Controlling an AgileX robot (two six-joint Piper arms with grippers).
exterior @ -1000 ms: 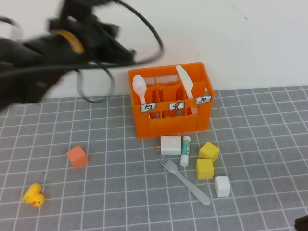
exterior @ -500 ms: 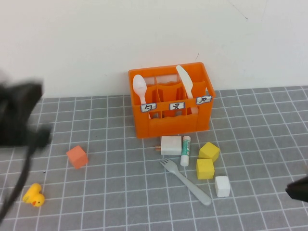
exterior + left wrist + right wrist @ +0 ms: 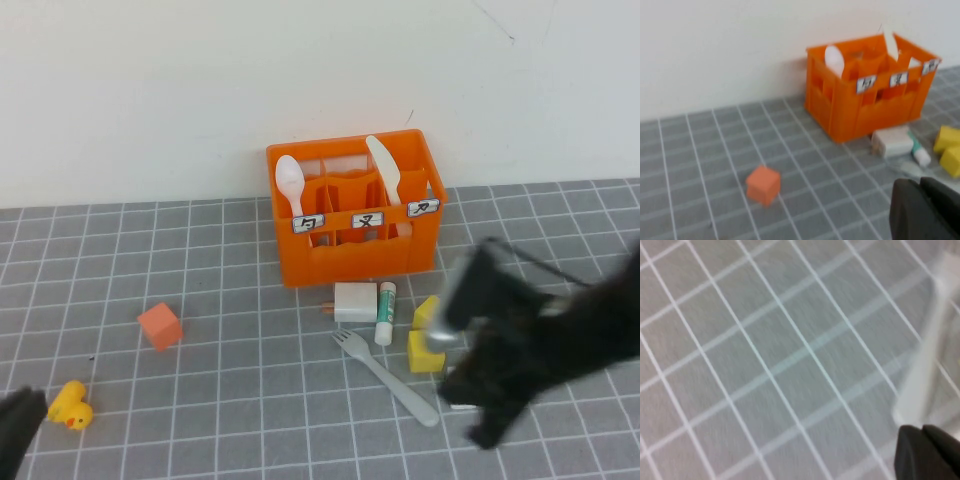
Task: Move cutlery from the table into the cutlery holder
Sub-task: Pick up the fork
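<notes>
The orange cutlery holder (image 3: 352, 250) stands at the back of the table (image 3: 250, 400). The white spoon (image 3: 290, 185) stands in its left compartment and the cream-white knife (image 3: 385, 170) in its right one. The grey fork (image 3: 388, 377) lies on the tiles in front of it. My right gripper (image 3: 485, 430), blurred, is low over the table just right of the fork's handle end; its fingers are together and empty in the right wrist view (image 3: 925, 452), with the fork handle (image 3: 922, 365) beside them. My left gripper (image 3: 15, 440) is at the front left corner, shut and empty (image 3: 922, 210).
A white block (image 3: 355, 301), a glue stick (image 3: 385, 312) and two yellow blocks (image 3: 426, 352) lie between holder and fork. A small orange cube (image 3: 160, 326) and a yellow duck (image 3: 70, 405) are at the left. The wall is right behind the holder.
My left arm has swung from above the back left down to the front left corner. My right arm has come in from the right edge to beside the fork's handle.
</notes>
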